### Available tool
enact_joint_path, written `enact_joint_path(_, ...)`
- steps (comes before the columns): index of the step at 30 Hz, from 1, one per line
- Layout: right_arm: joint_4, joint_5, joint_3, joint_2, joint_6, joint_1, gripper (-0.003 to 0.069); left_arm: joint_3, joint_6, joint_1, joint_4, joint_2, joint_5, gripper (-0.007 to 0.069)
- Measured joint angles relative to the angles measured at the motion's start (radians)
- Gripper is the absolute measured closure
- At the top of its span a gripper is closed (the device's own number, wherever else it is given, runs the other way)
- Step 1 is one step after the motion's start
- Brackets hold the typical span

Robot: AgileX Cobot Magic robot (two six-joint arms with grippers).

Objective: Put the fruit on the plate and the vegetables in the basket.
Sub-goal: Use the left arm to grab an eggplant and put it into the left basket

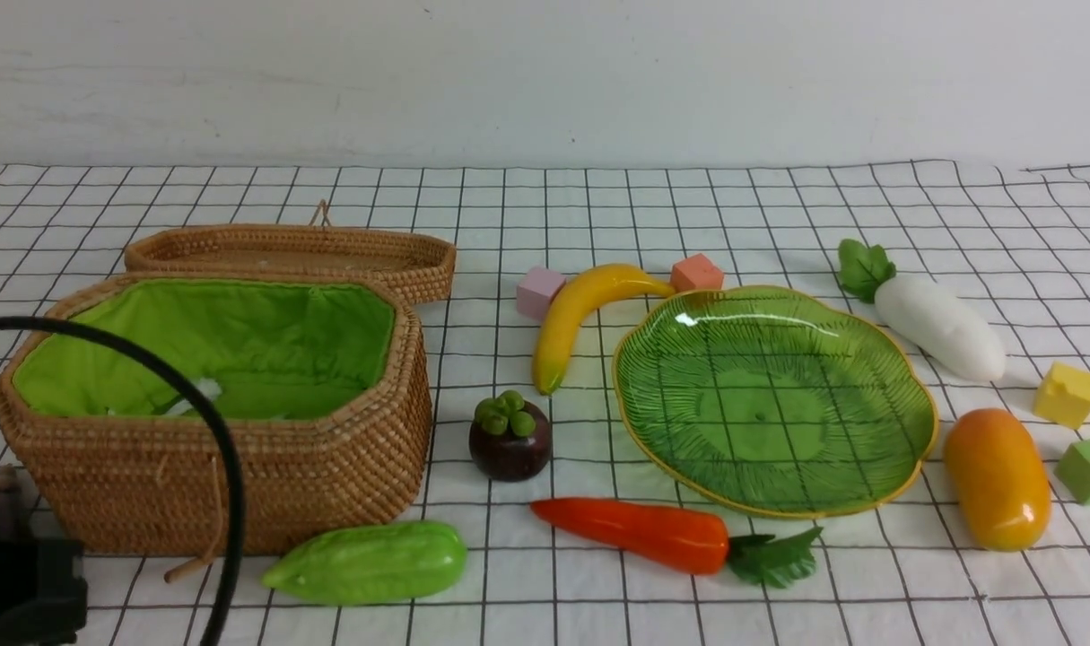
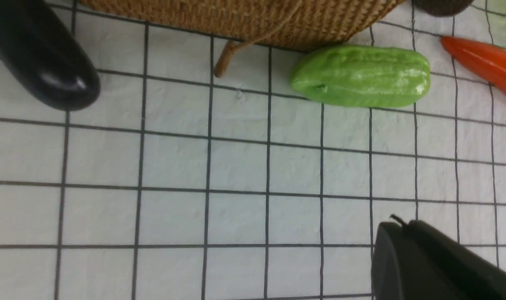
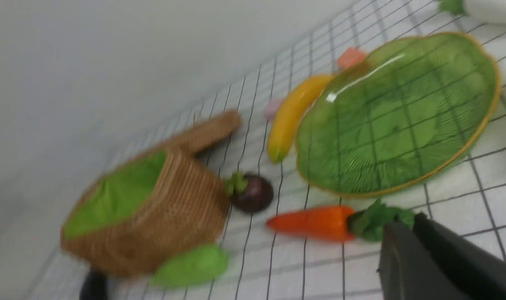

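Translucent green glass plate [image 1: 760, 414], bare, at three o'clock from the lined rattan basket [image 1: 239, 489]; glossy yellow banana [image 1: 580, 309] at the plate's ten o'clock, orange carrot [image 1: 643, 531] at its seven. Left gripper [image 2: 396, 223] and right gripper [image 3: 402, 225], each with fingertips pressed together, pinching nothing; hazards, by judgement: the round mangosteen [image 1: 510, 444] rolling if nudged off-centre, the carrot slipping if gripped by its leaves [image 1: 775, 558]; brands, labels, writing: none legible.

Black left arm [image 1: 29, 588], curved black cable [image 1: 226, 449]
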Motion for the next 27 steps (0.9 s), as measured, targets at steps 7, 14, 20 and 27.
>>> enact_joint_path(7, 0.002, 0.416, -0.481, 0.312, -0.287, 0.108, 0.0654, -0.025, -0.096, 0.000, 0.146, 0.000, 0.039, 0.0637)
enact_joint_path(14, 0.099, 0.600, -0.731, 0.385, -0.551, 0.131, 0.0653, 0.044, -0.221, 0.000, 0.292, 0.013, 0.074, 0.0637)
enact_joint_path(20, 0.156, 0.606, -0.741, 0.356, -0.655, 0.171, 0.0651, 0.111, -0.256, 0.071, 0.291, 0.105, -0.007, 0.0637)
enact_joint_path(27, 0.159, 0.606, -0.741, 0.339, -0.676, 0.240, 0.0648, 0.113, -0.163, 0.293, 0.160, 0.222, -0.169, 0.0637)
